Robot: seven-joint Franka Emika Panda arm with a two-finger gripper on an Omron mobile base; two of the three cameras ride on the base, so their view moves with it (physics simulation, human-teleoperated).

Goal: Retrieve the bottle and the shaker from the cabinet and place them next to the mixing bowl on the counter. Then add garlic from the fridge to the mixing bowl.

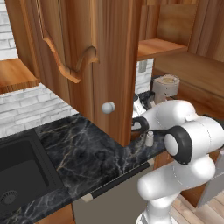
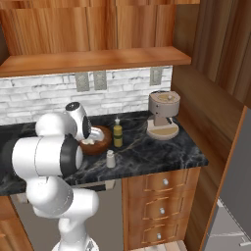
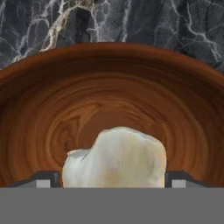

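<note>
My gripper (image 3: 113,179) points down into the brown wooden mixing bowl (image 3: 113,96). The pale garlic (image 3: 116,157) lies in the bowl between the two fingertips (image 3: 47,179), with a thin gap on its left side, so the jaws stand open around it. From the right base view the mixing bowl (image 2: 102,138) sits on the black marble counter (image 2: 157,149), partly behind my arm. The olive-yellow bottle (image 2: 117,135) stands upright just right of the bowl. The small grey shaker (image 2: 111,159) stands in front of it, near the counter edge. The shaker (image 1: 149,138) also shows beside my arm.
The open wooden cabinet door (image 1: 109,65) with its round knob (image 1: 108,107) hangs over the counter left of my arm. A coffee machine (image 2: 163,115) stands at the back right. A sink (image 1: 22,170) lies far left. Drawers (image 2: 162,206) sit below; the grey fridge (image 2: 235,186) is at right.
</note>
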